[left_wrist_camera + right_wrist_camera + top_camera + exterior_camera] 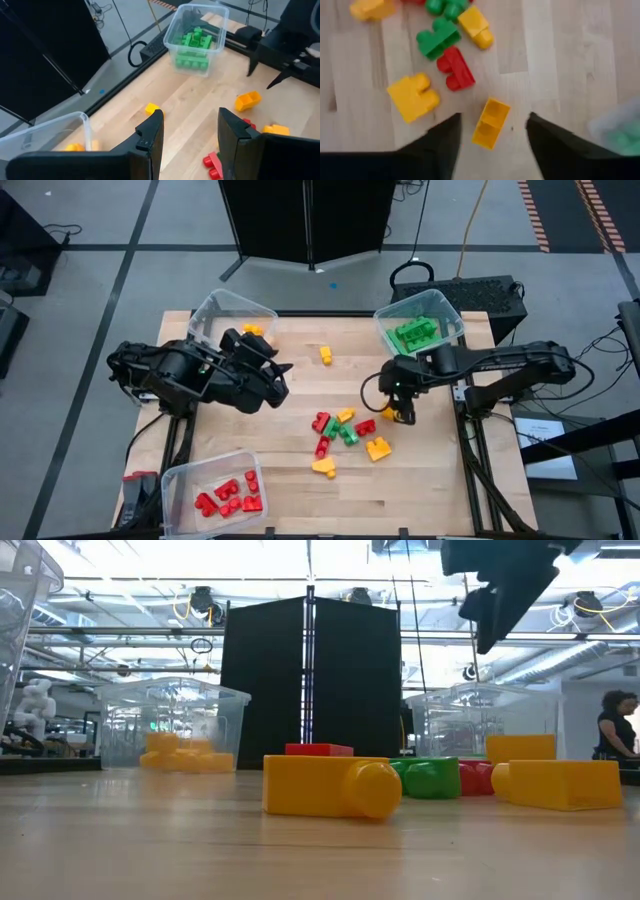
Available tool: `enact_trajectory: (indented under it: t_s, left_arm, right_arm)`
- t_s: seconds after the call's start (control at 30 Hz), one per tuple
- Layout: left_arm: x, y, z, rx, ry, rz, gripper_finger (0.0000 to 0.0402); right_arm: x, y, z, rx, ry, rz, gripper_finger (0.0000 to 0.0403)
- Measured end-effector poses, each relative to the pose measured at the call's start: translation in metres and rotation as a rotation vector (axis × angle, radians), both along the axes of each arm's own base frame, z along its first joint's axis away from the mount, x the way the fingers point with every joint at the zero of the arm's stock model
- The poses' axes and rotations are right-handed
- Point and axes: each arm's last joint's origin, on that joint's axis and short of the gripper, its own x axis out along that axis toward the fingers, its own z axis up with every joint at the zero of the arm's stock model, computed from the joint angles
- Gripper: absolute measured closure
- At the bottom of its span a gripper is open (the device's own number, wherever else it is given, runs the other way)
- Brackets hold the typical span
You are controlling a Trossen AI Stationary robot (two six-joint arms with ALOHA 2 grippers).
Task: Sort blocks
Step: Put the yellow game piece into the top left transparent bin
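Loose red, yellow and green blocks lie in a cluster on the wooden table's middle. One yellow block lies on the table apart from them, toward the right. My right gripper hangs open above it, one finger on either side and clear of it; the left wrist view shows the gap between this gripper and that block. My left gripper is open and holds nothing, raised over the table's left part. Another single yellow block lies toward the far edge.
Three clear bins stand on the table: one with yellow blocks at the far left, one with green blocks at the far right, one with red blocks at the near left. Bare wood lies between the cluster and the right edge.
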Motion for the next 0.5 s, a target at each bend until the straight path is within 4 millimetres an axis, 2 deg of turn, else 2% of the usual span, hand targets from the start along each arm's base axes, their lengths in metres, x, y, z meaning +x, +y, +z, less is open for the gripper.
enact_trajectory:
  t_s: [0.13, 0.23, 0.33, 0.5]
  left_arm:
    - [0.002, -0.001, -0.006, 0.003, 0.023, -0.003, 0.0294]
    - [0.004, -0.002, -0.012, -0.006, 0.060, -0.016, 0.0294]
    - [0.005, -0.003, -0.016, -0.018, 0.086, -0.027, 0.0294]
    - [0.007, -0.004, -0.025, -0.012, 0.124, -0.031, 0.0294]
  right_arm:
    - [0.008, 0.001, -0.010, -0.022, 0.038, -0.134, 0.0090]
    - [0.018, 0.002, -0.023, -0.005, 0.092, -0.211, 0.0051]
    - [0.028, 0.004, -0.039, -0.011, 0.159, -0.225, 0.0035]
    - [0.039, 0.007, -0.062, -0.031, 0.265, -0.217, 0.0037]
